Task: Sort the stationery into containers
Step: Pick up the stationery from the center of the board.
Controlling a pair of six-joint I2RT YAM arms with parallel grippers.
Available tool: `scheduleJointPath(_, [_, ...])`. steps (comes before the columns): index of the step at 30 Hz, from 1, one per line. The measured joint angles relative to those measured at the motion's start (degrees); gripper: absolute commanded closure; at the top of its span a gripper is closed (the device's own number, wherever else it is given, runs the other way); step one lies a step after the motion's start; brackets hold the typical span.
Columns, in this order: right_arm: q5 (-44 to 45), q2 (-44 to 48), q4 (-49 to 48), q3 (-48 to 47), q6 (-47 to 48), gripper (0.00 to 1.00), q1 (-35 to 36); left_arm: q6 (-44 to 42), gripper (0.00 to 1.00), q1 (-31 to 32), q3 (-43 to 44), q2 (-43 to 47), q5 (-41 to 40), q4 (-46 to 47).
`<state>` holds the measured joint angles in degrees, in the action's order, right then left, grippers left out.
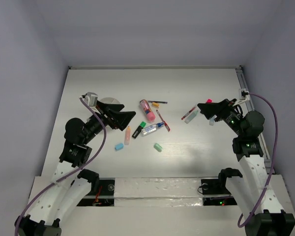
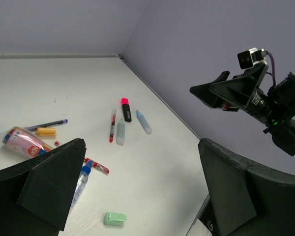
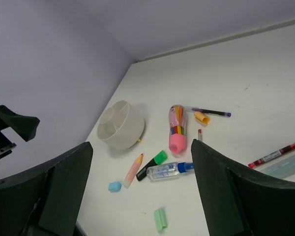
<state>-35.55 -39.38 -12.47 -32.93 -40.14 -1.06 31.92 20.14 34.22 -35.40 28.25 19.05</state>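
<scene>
Bench [image 1: 196, 83]: flat white top, matte, a few faint specks. Walls [image 1: 152, 29]: plain pale lavender, enclosing bench at rear, L and R; thin seam at each junction. Metal rail [image 1: 242, 78] along R edge. Lighting: even, diffuse; shadows soft.

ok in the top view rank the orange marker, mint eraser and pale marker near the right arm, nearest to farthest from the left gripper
1. orange marker, just beside the left gripper
2. mint eraser, mid-table
3. pale marker, across by the right gripper
</scene>
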Motion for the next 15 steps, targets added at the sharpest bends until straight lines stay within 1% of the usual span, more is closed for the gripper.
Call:
scheduleJointPath(2, [-0.2,0.0,0.0,0.0,0.0,0.19,0.0,0.0,0.03,0.0,0.0,-0.7,0.0,0.0])
scheduleJointPath(4, [-0.4,0.0,-0.2,0.0,-0.1,0.27,0.0,0.1,0.11,0.0,-0.3,-1.7,0.0,0.2])
scheduleJointPath(5, [-0.5,-0.1,-0.3,0.0,-0.2,0.33,0.0,0.6,0.20,0.0,-0.9,-2.3,0.3,1.3])
scheduleJointPath(6, [-0.5,-0.1,-0.6,0.0,-0.2,0.42,0.0,1.4,0.29,0.0,-2.0,-3.2,0.7,3.1])
scheduleJointPath(7, [-0.7,-0.2,-0.9,0.0,-0.3,0.49,0.0,2.0,0.38,0.0,-3.0,-3.9,1.2,4.5])
scheduleJointPath(8, [-0.9,-0.5,-1.4,0.0,-0.3,0.55,0.0,2.8,0.57,0.1,-4.3,-4.9,1.7,6.3])
scheduleJointPath(10, [-1.3,-1.0,-1.8,0.0,-0.5,0.60,0.0,4.0,0.81,1.4,-6.2,-7.4,1.6,8.8])
scheduleJointPath(11, [-1.4,-1.4,-2.0,0.0,-0.5,0.68,0.0,4.0,0.96,2.7,-6.7,-8.8,1.1,9.4])
scheduleJointPath(12, [-1.5,-1.7,-2.2,0.0,-0.4,0.71,0.0,4.2,1.00,4.4,-7.0,-10.5,0.3,9.5])
scheduleJointPath(13, [-1.6,-1.9,-2.2,0.1,-0.5,0.86,0.0,4.0,1.00,6.3,-7.1,-12.4,-0.8,9.7])
scheduleJointPath(14, [-1.6,-2.1,-2.3,0.1,-0.2,0.91,0.0,3.7,1.00,8.2,-7.1,-13.9,-1.7,9.8])
scheduleJointPath(15, [-1.7,-2.3,-2.4,0.1,-0.4,0.94,0.0,3.3,1.00,10.3,-7.1,-15.4,-3.0,9.8])
